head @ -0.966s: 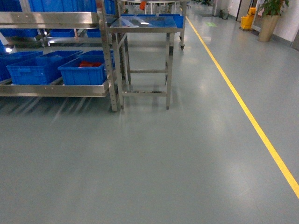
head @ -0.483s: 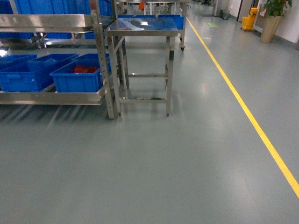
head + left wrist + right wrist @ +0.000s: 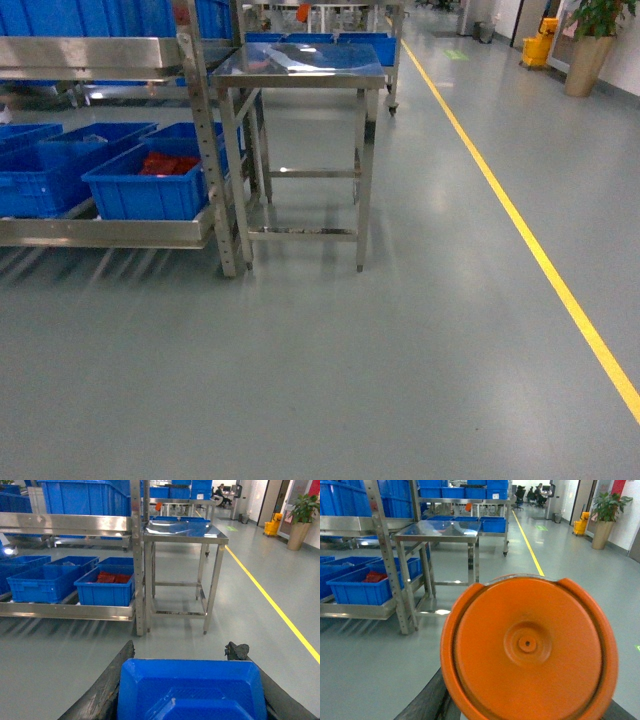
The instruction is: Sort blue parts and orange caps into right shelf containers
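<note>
Three views: head, left wrist, right wrist.
Rack [image 3: 200,150]: steel, at left in the head view, crates on its low shelf.
Crates: blue; rightmost one [image 3: 150,185] on the low shelf holds orange-red pieces [image 3: 165,163], too small to tell apart; other crates [image 3: 50,170] beside it to the left.
Tabletop [image 3: 300,62]: shiny steel stand just right of the rack, blue bins behind it.
Floor [image 3: 330,360]: grey, with a yellow line [image 3: 530,250] running along the right.
Left pincer [image 3: 190,690]: dark fingers [image 3: 107,690] on either side of a blue tray-like part [image 3: 190,687], holding it, low in the left wrist view.
Right pincer [image 3: 530,700]: mostly hidden behind a big orange disc [image 3: 530,647] that fills the lower middle of the right wrist view; dark finger [image 3: 427,702] below the disc's left edge; apparently carrying it, grip itself not visible.
Far right: potted plant [image 3: 590,40] and yellow mop bucket [image 3: 545,45].
</note>
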Tool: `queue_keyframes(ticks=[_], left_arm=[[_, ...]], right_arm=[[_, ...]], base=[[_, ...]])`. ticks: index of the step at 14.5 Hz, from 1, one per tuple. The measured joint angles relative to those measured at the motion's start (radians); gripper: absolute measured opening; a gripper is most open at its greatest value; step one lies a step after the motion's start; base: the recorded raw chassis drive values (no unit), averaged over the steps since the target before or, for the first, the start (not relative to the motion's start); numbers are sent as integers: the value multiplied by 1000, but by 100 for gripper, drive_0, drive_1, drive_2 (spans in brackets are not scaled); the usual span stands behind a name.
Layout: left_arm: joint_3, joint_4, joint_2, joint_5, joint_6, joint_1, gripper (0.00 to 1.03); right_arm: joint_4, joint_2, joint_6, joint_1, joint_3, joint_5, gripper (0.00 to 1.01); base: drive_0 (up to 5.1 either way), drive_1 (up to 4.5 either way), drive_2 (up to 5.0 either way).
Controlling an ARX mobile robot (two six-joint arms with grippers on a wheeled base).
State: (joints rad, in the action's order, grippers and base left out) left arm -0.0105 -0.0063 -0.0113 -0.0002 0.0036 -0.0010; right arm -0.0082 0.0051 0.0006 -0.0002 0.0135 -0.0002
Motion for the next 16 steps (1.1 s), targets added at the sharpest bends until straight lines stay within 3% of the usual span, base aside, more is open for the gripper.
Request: queue_keyframes(ticks=[16], left_arm=[[0, -2, 0, 0, 0, 0, 43]], right_arm=[[5, 0, 0, 0, 0, 0, 41]], base=[[10, 442, -422]])
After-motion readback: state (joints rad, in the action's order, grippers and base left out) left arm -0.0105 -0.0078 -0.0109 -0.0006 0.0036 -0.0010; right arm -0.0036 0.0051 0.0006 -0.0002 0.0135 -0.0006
